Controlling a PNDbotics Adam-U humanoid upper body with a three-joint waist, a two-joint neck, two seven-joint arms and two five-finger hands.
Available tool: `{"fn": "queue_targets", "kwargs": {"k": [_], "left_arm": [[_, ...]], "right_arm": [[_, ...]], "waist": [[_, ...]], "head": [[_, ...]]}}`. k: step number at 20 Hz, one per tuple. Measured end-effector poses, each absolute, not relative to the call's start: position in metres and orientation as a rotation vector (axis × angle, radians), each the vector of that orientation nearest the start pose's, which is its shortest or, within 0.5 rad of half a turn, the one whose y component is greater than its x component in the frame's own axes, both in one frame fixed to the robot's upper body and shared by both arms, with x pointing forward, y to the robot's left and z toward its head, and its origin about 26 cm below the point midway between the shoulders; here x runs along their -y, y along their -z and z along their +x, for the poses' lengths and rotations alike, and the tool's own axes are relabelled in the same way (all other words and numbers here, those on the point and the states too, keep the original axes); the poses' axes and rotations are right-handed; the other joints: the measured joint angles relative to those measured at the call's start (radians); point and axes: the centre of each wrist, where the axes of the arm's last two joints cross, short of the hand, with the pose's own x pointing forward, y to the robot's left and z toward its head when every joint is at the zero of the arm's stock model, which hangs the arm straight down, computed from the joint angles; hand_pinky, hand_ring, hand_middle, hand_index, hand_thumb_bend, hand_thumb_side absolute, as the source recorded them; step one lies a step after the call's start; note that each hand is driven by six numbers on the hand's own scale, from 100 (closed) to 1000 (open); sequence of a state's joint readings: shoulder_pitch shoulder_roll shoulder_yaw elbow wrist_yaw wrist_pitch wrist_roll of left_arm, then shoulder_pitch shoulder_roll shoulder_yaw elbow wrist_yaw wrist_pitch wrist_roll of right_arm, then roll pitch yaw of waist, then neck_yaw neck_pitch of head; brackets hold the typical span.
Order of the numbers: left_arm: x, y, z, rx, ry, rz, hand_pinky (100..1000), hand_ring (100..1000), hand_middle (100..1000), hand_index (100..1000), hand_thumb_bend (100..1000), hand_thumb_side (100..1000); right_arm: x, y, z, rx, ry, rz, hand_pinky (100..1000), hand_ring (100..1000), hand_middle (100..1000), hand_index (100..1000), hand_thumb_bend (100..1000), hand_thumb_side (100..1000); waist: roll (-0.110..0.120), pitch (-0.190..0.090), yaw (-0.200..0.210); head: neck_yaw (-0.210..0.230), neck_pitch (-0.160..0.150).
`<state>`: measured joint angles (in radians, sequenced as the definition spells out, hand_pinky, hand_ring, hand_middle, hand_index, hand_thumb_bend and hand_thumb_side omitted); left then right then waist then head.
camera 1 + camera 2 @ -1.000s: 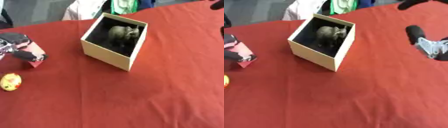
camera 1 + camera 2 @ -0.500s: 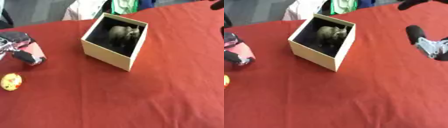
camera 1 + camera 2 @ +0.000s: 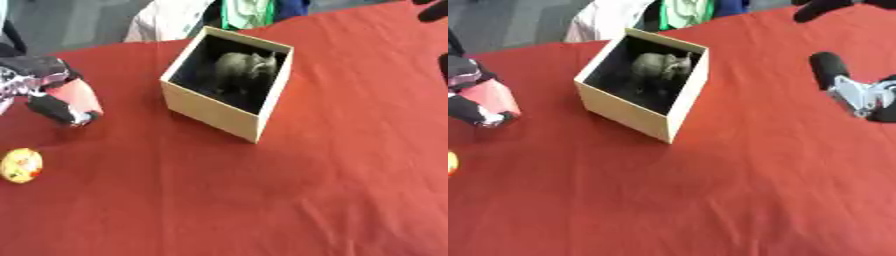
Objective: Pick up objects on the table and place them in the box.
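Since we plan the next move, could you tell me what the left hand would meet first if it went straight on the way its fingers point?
Probably the red tablecloth: the left hand, holding a pink object, points right, slanting down; depth is unclear.

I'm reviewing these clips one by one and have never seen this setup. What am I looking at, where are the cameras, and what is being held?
Both pictures come from a stereo camera in a humanoid robot's head, looking down at a table under a red cloth. An open cream cardboard box stands on it, with a grey animal figure inside. The left hand, black and silver, is curled round a pink-red block at the left edge. A small round yellow object lies on the cloth nearer the camera. The right hand shows at the right in the right eye view, holding nothing visible.
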<state>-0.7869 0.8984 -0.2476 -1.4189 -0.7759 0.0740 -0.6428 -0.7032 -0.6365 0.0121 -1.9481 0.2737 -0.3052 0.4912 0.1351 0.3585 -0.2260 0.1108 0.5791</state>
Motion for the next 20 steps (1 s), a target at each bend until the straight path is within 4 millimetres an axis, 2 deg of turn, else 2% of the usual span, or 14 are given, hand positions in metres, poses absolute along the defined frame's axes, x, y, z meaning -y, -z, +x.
{"fn": "queue_targets", "kwargs": {"k": [5,9,13,16,20], "left_arm": [[-0.322,-0.331,0.379,1.284,1.514,1.142,537,644,456,688,100,223],[-0.298,-0.369,0.363,1.476,1.506,1.171,528,629,442,683,100,217],[-0.267,-0.398,0.352,1.669,1.517,1.203,531,632,440,684,100,192],[-0.244,-0.406,0.351,1.787,1.550,1.196,520,627,436,682,100,207],[-0.221,-0.404,0.361,1.877,1.584,1.170,524,630,439,683,100,232]], "right_arm": [[0.263,-0.340,0.311,-2.731,1.789,0.716,885,901,790,793,100,524],[0.262,-0.341,0.310,-2.730,1.783,0.710,886,901,788,793,100,525],[0.260,-0.344,0.309,-2.731,1.771,0.693,886,900,787,793,100,525],[0.257,-0.344,0.309,-2.734,1.769,0.669,886,899,786,793,100,526],[0.253,-0.345,0.309,-2.733,1.766,0.640,886,899,786,793,100,526]], "waist": [[0.005,-0.005,-0.001],[0.006,-0.007,-0.006],[0.006,-0.007,-0.012],[0.007,-0.007,-0.024],[0.009,-0.005,-0.041]], "head": [[-0.005,0.000],[-0.009,0.000],[-0.007,0.000],[0.001,0.000],[0.014,0.000]]}}
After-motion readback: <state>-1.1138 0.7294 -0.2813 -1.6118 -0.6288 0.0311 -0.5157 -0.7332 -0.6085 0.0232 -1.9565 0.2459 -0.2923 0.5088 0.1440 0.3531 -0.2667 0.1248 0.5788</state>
